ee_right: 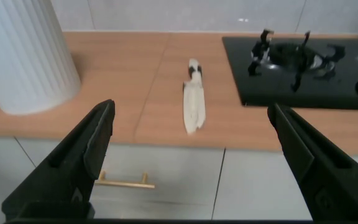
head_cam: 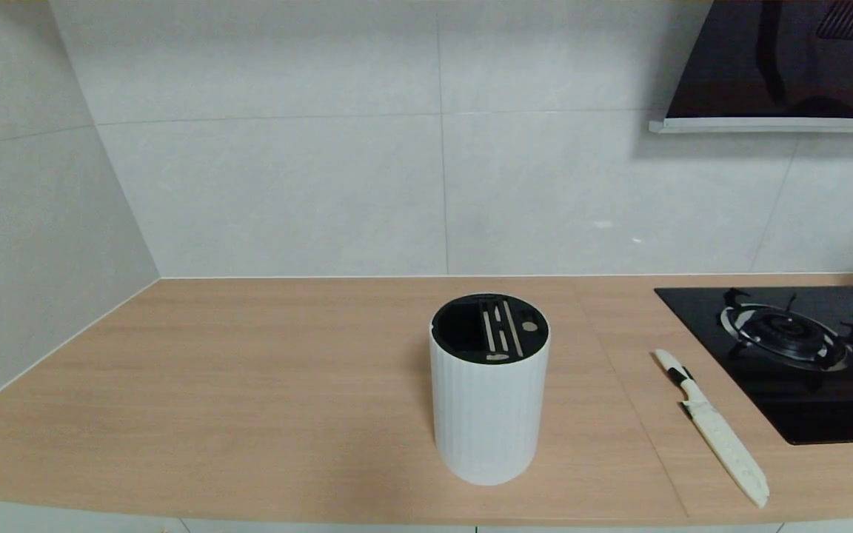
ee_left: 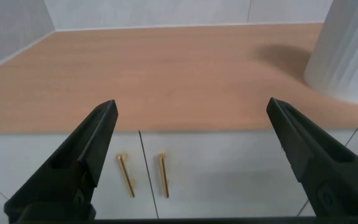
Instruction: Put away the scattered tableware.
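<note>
Right end effector [ee_right: 191, 109] and left end effector [ee_left: 191, 104] wide open, empty; pick not begun, next likely right takes knife [head_cam: 711, 426], lower right, by handle for slotted holder [head_cam: 489, 400].

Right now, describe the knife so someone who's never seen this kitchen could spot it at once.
On the wooden countertop, find the black gas hob at the right. Just left of it the knife lies flat, blade toward the front edge. It is slim and cream-white with a black band on its handle, unlike the upright ribbed white holder farther left.
</note>
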`<state>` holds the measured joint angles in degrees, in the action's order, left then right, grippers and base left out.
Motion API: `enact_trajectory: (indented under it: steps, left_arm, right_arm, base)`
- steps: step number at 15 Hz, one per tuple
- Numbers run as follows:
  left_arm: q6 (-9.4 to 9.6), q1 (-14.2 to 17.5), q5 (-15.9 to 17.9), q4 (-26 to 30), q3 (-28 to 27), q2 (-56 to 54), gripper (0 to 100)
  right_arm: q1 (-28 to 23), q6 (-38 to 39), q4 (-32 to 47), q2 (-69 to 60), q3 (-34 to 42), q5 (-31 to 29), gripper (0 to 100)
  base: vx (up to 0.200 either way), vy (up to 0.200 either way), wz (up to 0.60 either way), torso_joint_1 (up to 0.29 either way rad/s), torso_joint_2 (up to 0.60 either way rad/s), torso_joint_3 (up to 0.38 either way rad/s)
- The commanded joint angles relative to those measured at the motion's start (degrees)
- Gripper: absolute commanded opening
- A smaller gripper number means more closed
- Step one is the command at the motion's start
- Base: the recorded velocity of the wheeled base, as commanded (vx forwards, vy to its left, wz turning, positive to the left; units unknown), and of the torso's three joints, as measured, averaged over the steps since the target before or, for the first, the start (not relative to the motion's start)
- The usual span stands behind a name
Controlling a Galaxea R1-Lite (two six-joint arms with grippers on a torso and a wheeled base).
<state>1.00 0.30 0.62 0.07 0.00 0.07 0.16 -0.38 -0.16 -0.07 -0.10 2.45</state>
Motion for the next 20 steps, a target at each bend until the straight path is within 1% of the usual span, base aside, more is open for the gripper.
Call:
enact_trajectory:
  steps: [1,4,7,10,13,20]
  left_arm:
    - [0.06,0.05,-0.01,0.01,0.0,0.01,100]
    - [-0.03,0.05,-0.01,0.01,0.0,0.01,100]
    - [-0.03,0.05,-0.01,0.01,0.0,0.01,100]
    - [-0.03,0.05,-0.01,0.01,0.0,0.01,100]
    - [-0.03,0.05,-0.01,0.01,0.0,0.01,100]
    - [-0.03,0.05,-0.01,0.01,0.0,0.01,100]
  right_arm:
    - [0.02,-0.06,-0.02,0.07,0.01,0.01,100]
    - [0.02,0.03,-0.02,0.07,0.01,0.01,100]
    - [0.02,-0.06,-0.02,0.07,0.01,-0.08,100]
    - [0.02,-0.06,-0.02,0.07,0.01,0.01,100]
    - [0.02,-0.06,-0.02,0.07,0.01,-0.08,100]
    - [0.02,0.03,-0.02,0.07,0.01,-0.08,100]
  base:
    - [0.0,0.0,0.0,0.281,-0.6,-0.31]
    - [0.0,0.0,0.0,0.271,-0.59,-0.307]
    - [0.0,0.0,0.0,0.199,-0.41,-0.214]
    - [0.0,0.0,0.0,0.02,-0.04,-0.022]
    - [0.0,0.0,-0.6,0.005,-0.01,-0.006]
    - [0.0,0.0,0.0,0.0,0.0,0.0]
